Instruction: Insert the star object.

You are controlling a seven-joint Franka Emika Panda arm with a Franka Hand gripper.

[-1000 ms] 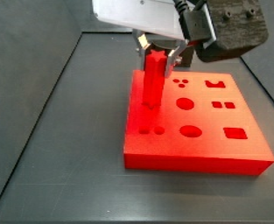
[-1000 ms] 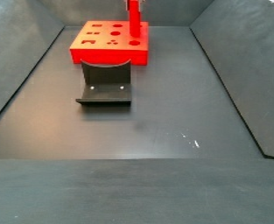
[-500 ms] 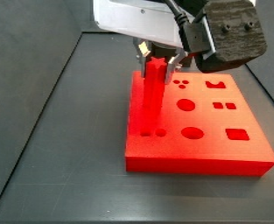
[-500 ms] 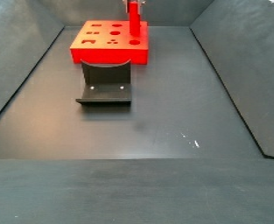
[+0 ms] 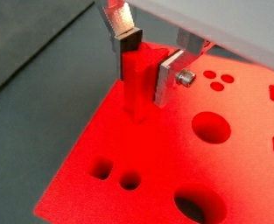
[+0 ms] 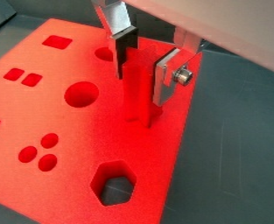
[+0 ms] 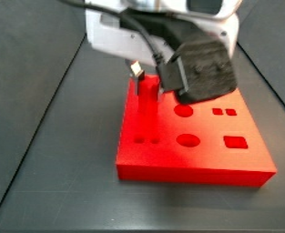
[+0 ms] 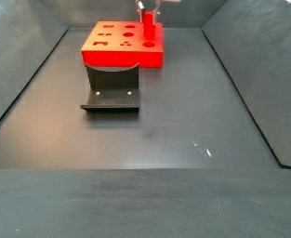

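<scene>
Nearest in a side view stands the dark fixture point(image 8: 112, 93); behind it lies the red block point(image 8: 123, 45). Above the block, the gripper point(image 5: 147, 63) clamps the star object point(image 5: 136, 83) upright, tip in the block's hole. Insertion seems underway; next likely needs straight downward pressure, then releasing.

Tool point(image 5: 146, 63) upright (jaws clamped)

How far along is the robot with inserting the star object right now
Done: the star object is picked up and stands upright in the red block. In hand: the gripper grips it, lower end in the block's hole. Left: seating depth can't be judged; release and withdrawal remain.
</scene>
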